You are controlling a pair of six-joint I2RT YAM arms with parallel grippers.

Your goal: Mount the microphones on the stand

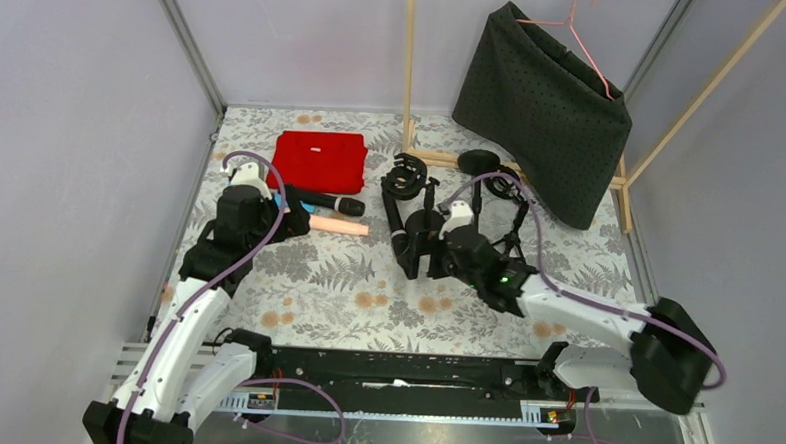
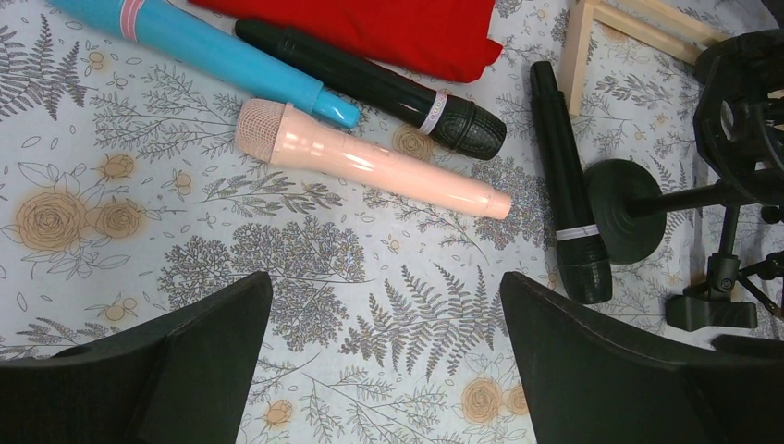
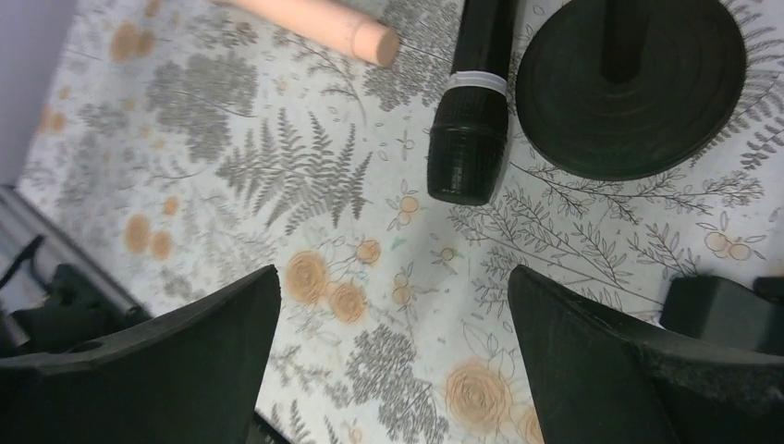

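Four microphones lie on the floral cloth. In the left wrist view the light blue one (image 2: 213,46), a black one (image 2: 370,88) and the peach-pink one (image 2: 370,162) lie side by side. The second black one (image 2: 569,185) lies beside the stand's round base (image 2: 624,208). My left gripper (image 2: 384,282) is open and empty, above the cloth just short of the peach-pink microphone (image 1: 339,226). My right gripper (image 3: 393,277) is open and empty, near the head of the second black microphone (image 3: 476,102) and the stand base (image 3: 633,83).
A folded red cloth (image 1: 320,161) lies behind the microphones. A black shock mount (image 1: 404,174), a second round base (image 1: 479,161) and a small tripod (image 1: 513,237) stand near the stand. A wooden frame (image 1: 410,63) holds a dark hanging cloth (image 1: 544,109) at the back right.
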